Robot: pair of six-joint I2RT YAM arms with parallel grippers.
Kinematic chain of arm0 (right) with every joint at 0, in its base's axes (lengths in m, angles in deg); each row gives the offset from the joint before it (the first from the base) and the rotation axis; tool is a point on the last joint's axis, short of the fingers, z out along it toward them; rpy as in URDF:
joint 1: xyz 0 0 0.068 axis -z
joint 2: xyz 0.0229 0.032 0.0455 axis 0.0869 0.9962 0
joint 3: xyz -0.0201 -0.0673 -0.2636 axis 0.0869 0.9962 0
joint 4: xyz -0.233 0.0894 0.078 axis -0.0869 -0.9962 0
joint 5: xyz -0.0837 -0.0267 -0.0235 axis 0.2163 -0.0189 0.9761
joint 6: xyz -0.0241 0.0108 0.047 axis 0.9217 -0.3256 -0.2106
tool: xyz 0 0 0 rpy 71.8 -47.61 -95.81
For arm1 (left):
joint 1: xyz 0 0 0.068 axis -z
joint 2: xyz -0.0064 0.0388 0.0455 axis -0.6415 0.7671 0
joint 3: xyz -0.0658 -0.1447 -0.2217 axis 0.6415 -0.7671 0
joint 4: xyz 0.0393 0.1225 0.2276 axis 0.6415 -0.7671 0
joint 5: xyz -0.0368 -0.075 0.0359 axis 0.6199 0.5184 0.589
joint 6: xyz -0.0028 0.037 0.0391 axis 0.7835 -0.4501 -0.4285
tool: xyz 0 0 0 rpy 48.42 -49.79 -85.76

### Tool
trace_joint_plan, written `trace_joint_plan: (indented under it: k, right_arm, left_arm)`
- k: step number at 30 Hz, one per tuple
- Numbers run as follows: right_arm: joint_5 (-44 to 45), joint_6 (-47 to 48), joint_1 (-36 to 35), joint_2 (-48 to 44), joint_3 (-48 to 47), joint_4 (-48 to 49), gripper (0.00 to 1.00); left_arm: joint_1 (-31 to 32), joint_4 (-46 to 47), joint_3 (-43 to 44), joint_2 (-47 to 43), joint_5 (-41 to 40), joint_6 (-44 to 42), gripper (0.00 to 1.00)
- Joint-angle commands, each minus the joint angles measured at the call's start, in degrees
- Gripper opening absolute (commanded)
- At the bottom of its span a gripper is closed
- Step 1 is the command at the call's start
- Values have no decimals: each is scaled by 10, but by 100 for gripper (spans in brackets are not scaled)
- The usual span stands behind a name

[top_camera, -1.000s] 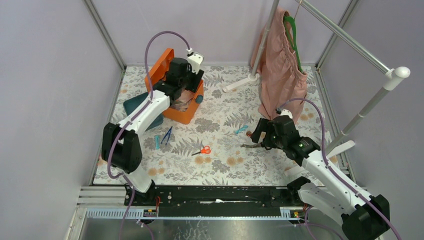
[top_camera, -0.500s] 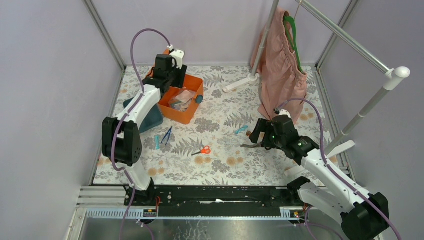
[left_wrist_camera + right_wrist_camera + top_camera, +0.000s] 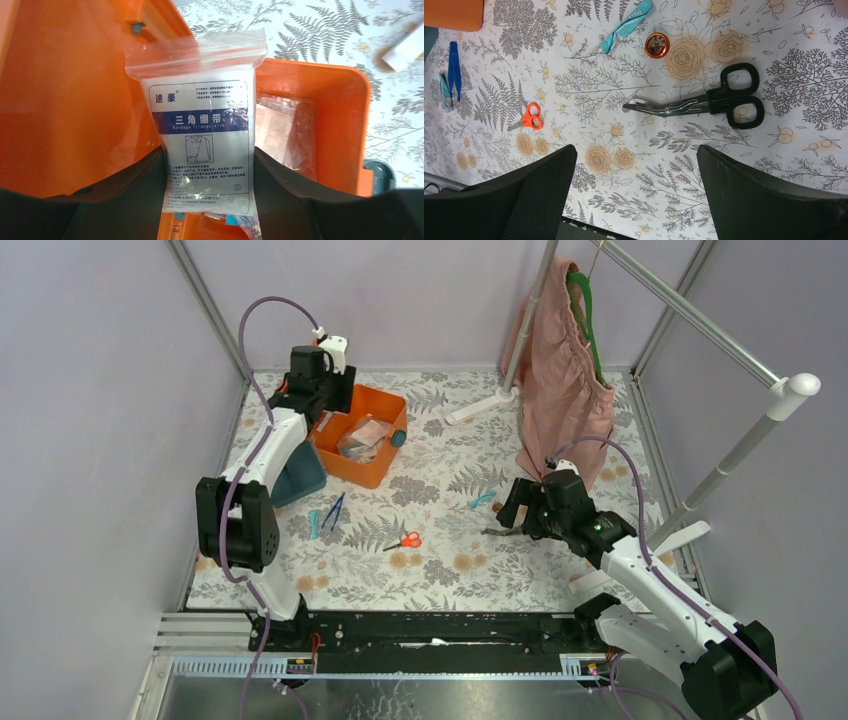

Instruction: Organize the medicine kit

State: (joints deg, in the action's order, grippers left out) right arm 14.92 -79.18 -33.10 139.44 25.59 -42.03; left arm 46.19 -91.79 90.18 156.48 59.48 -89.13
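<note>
The orange medicine kit (image 3: 372, 476) stands open at the back left, with clear packets inside (image 3: 362, 438). Its teal insert tray (image 3: 300, 478) lies on the table to its left. My left gripper (image 3: 318, 390) is over the box's far left edge by the lid. In the left wrist view it (image 3: 207, 165) is part open around a clear bag of triangular bandage (image 3: 200, 110), held above the box (image 3: 350, 90) beside the orange lid (image 3: 60, 100). My right gripper (image 3: 522, 508) is open and empty (image 3: 636, 155), above the table near black scissors (image 3: 704, 104).
On the cloth lie a teal packet (image 3: 482, 500), a small round tin (image 3: 657, 45), small orange scissors (image 3: 405, 540), blue tweezers (image 3: 333, 510) and a small teal packet (image 3: 314, 522). A pink garment (image 3: 565, 380) hangs on a rack (image 3: 730, 455) at the back right.
My left arm has swung back and to the left, from over the box's middle to its lid side, with the bag in its grip. The right arm has barely moved.
</note>
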Motion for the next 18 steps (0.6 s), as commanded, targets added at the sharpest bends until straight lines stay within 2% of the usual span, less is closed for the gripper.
trace_joint_plan:
  k: [1,7,18]
  right_arm:
    - [-7,5,1,-4,-6,13,100]
    - [-7,4,1,-4,-1,15,100]
    - [-7,1,1,-14,5,13,100]
  left_arm:
    - [-3,13,-8,-30,55,20,66]
    - [12,18,-16,-34,128,42,69]
    - [34,-8,-18,27,80,37,69]
